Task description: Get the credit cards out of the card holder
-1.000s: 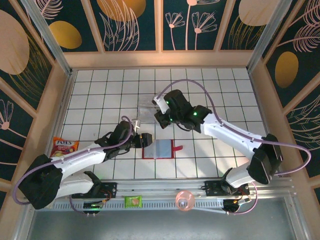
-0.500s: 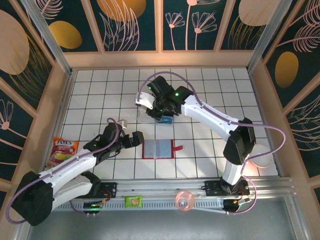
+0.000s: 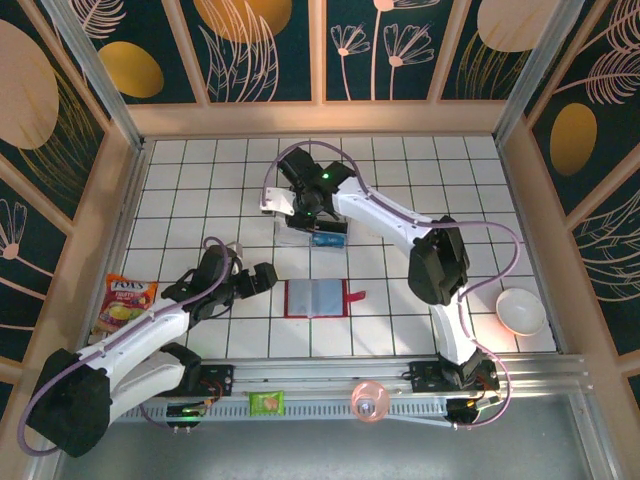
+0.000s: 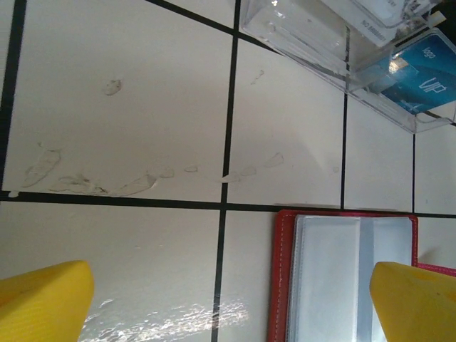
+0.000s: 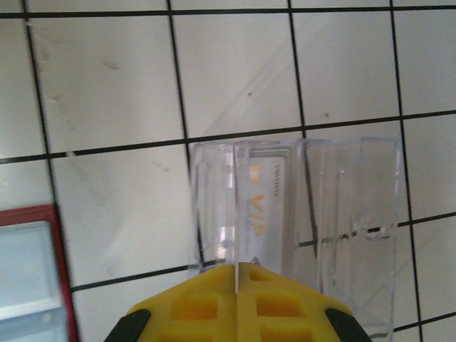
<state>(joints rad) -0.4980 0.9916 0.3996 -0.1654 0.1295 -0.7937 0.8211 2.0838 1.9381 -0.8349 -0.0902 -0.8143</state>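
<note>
Beneath the right gripper (image 5: 236, 274) — fingers together — sits the clear box (image 5: 349, 214); the card holder (image 4: 342, 278) lies open ahead of the left gripper (image 4: 228, 306), fingers spread. Best pin 1 red edge first.

My yellow left fingers (image 4: 43, 303) look matt and finely textured. The card holder (image 4: 342, 278) is stitched red leather-look with cloudy plastic sleeves. The box (image 5: 335, 206) is clear glossy plastic. The white tabletop (image 4: 121, 107) shines, smudged.

Clear box (image 5: 349, 199) with a VIP card (image 5: 260, 214) above closed yellow jaws, red card holder (image 5: 28, 263) at left
</note>
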